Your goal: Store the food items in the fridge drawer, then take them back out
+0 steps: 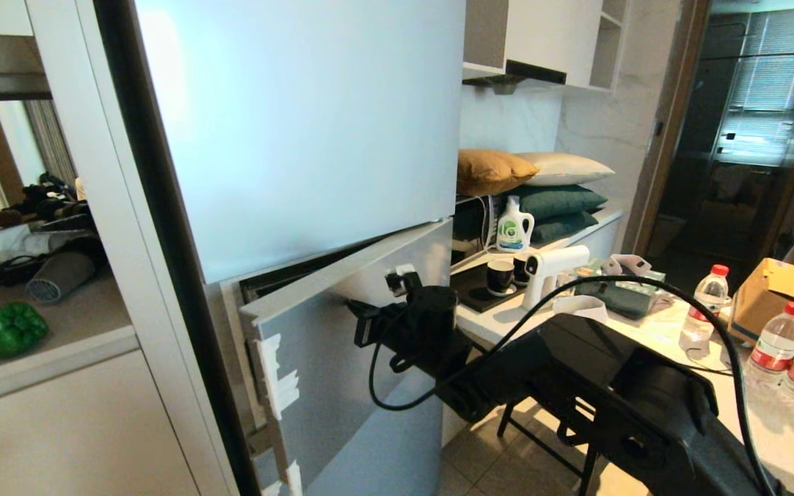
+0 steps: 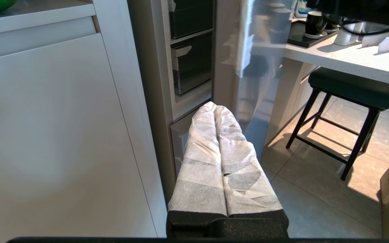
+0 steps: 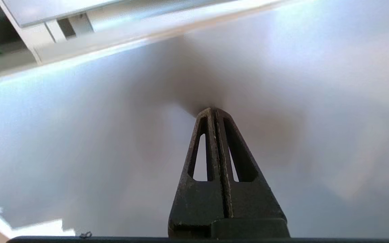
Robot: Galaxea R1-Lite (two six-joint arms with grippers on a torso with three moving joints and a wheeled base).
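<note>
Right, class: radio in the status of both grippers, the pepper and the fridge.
Right gripper shut, tips against lower fridge door. Left gripper shut, parked low. Green pepper on counter. Door ajar.

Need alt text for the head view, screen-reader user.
The robot's right arm reaches from lower right, its shut right hand against the partly open lower fridge door. A green bell pepper sits on a shelf at left; a counter with water bottles stands at right.
</note>
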